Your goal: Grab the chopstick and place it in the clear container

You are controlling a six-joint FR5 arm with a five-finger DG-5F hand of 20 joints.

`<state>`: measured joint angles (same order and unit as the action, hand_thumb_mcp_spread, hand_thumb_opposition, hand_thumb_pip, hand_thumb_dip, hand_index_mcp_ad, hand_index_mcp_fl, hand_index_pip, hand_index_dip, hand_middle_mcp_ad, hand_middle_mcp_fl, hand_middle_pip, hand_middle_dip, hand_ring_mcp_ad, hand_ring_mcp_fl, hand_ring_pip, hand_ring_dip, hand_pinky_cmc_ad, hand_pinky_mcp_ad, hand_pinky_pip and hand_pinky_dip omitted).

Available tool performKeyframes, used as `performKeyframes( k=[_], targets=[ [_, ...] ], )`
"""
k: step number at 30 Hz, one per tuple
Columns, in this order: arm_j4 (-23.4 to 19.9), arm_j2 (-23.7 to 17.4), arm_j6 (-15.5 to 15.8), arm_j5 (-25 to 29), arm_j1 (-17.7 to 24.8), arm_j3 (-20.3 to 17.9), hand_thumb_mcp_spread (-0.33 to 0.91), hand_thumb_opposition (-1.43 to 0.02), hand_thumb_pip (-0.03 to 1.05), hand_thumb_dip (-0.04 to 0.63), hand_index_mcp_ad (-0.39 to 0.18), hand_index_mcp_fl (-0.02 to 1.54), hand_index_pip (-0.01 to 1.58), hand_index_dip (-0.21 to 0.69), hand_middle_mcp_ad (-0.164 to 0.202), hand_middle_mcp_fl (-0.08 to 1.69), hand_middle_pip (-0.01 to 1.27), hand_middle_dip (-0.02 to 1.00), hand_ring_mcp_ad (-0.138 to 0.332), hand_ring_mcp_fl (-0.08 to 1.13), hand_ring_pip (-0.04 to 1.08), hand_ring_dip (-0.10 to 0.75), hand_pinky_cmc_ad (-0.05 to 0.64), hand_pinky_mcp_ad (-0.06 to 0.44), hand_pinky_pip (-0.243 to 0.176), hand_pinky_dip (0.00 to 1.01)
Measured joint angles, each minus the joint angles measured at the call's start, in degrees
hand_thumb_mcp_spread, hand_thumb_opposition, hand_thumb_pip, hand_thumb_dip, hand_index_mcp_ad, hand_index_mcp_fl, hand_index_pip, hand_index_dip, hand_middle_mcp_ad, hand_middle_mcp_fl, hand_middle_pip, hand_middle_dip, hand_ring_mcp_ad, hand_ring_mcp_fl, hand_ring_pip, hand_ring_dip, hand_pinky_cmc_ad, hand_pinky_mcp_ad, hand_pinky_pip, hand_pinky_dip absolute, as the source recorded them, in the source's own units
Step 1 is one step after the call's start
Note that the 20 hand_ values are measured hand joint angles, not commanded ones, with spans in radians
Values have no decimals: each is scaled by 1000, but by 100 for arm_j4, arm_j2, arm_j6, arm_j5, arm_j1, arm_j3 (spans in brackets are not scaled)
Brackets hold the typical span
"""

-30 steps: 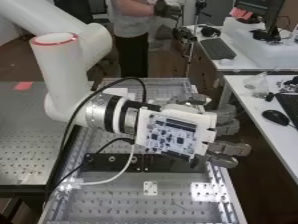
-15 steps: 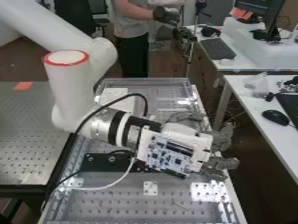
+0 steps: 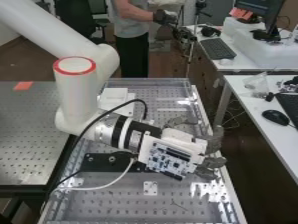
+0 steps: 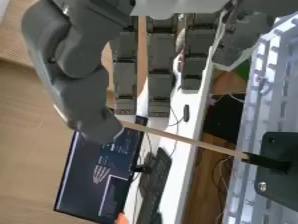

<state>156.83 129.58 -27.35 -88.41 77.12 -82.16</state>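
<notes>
Okay, so far left in the high view there's an orange paper patch (image 3: 22, 86) on a perforated metal table (image 3: 26, 140), then the chunky white jointed arm (image 3: 76, 95). Next over is the dark grey robot hand (image 3: 214, 142), fingers bent, slightly apart. Wrist view has the thin, pale wooden chopstick (image 4: 179, 139) running from near the thumb tip to a black holder (image 4: 269, 162); can't tell if the thumb's touching it. Over right, black mouse (image 3: 275, 117), white desk (image 3: 256, 135).

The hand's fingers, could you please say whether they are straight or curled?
Curled: the hand's fingers hang side by side; the thumb bends.
</notes>
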Motion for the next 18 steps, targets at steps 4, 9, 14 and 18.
performKeyframes(
  k=[4, 9, 14, 18],
  targets=[
    [-5, 4, 8, 74, 32, -36, 482, -848, 600, 415, -103, 520, 625, 328, 52, 752, 127, 735, 117, 309, 94, 410, 304, 185, -68, 166],
    [-30, 26, 9, 132, 67, -15, 503, -848, 543, 417, -120, 564, 602, 328, 51, 766, 129, 735, 119, 340, 99, 415, 305, 185, -65, 166],
    [9, 87, 4, 181, 86, 82, 531, -848, 511, 417, -134, 586, 565, 330, 52, 805, 138, 747, 117, 367, 105, 426, 305, 185, -59, 168],
    [49, 174, 7, 180, 70, 196, 545, -848, 506, 414, -138, 637, 548, 332, 51, 836, 140, 752, 117, 394, 99, 445, 304, 185, -59, 168]
  ],
)
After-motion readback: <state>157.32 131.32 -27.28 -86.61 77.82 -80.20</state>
